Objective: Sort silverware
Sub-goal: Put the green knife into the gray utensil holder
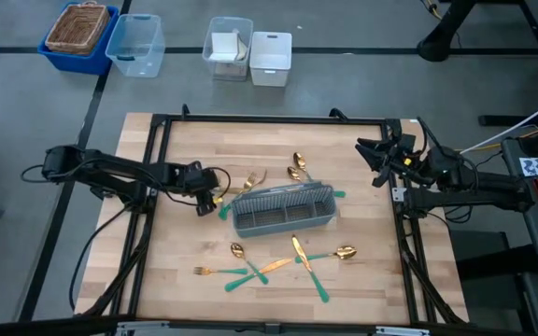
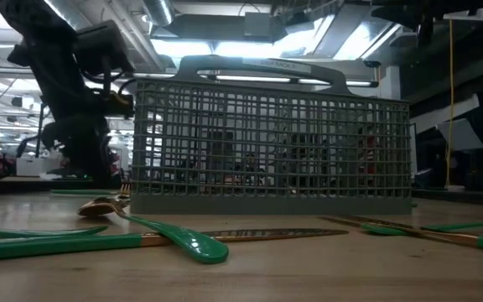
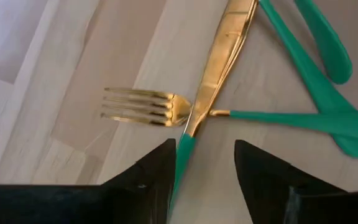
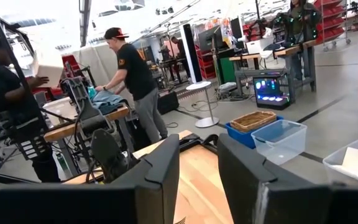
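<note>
Left wrist view: left end effector (image 3: 204,171) partly open, astride a knife (image 3: 219,65) crossing a fork (image 3: 148,107) left of the caddy (image 1: 283,207); drop straight, pinch the teal handle only.

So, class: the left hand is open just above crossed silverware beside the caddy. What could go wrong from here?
1. The left hand straddles a knife lying across a fork; closing may pinch both or flick the fork away.
2. Teal handles overlap nearby, so a lift could drag neighbours.
3. The caddy stands close by; a swing might nudge it.
The right hand waits at the table's edge.
</note>
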You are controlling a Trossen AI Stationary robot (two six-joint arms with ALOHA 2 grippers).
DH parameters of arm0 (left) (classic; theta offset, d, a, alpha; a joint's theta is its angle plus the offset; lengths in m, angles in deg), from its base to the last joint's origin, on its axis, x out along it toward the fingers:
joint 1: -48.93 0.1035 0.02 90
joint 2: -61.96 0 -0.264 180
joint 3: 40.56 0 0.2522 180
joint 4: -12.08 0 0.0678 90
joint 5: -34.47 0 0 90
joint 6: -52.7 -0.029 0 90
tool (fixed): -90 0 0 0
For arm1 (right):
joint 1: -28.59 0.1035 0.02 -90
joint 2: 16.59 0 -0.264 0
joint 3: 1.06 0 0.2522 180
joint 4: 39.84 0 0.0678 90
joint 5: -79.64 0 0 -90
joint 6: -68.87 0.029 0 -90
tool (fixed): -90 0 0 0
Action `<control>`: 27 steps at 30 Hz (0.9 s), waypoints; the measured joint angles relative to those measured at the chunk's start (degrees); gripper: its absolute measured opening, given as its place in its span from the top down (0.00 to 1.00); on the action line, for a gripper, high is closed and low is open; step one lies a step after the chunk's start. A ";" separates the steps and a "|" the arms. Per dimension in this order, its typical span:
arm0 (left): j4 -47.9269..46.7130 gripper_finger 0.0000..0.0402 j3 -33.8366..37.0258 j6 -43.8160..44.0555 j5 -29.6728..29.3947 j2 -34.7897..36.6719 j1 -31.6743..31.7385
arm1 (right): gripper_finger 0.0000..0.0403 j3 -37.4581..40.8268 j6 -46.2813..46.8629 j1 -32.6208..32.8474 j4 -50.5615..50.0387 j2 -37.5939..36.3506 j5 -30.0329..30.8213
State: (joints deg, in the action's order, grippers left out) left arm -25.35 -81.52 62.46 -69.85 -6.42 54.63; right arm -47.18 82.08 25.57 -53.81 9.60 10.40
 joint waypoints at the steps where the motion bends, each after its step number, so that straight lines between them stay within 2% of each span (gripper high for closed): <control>1: 0.70 0.61 0.00 -0.42 0.00 -0.52 0.00 | 0.73 0.00 0.00 0.02 0.00 0.00 0.00; 17: 4.53 0.65 -0.03 -1.21 1.53 -7.26 5.40 | 0.73 0.00 -0.01 0.00 -0.30 0.00 -0.04; 21: 4.97 0.71 0.37 -2.49 5.15 -7.25 6.65 | 0.73 0.00 -0.02 0.01 -0.42 0.00 -0.04; 27: 4.87 0.89 0.39 -3.34 6.84 -7.28 6.86 | 0.73 0.00 -0.02 0.01 -0.50 0.00 -0.07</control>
State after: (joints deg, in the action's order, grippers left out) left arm -20.49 -81.13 59.11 -63.01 -13.70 61.49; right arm -47.18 82.06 25.58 -54.31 9.60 10.33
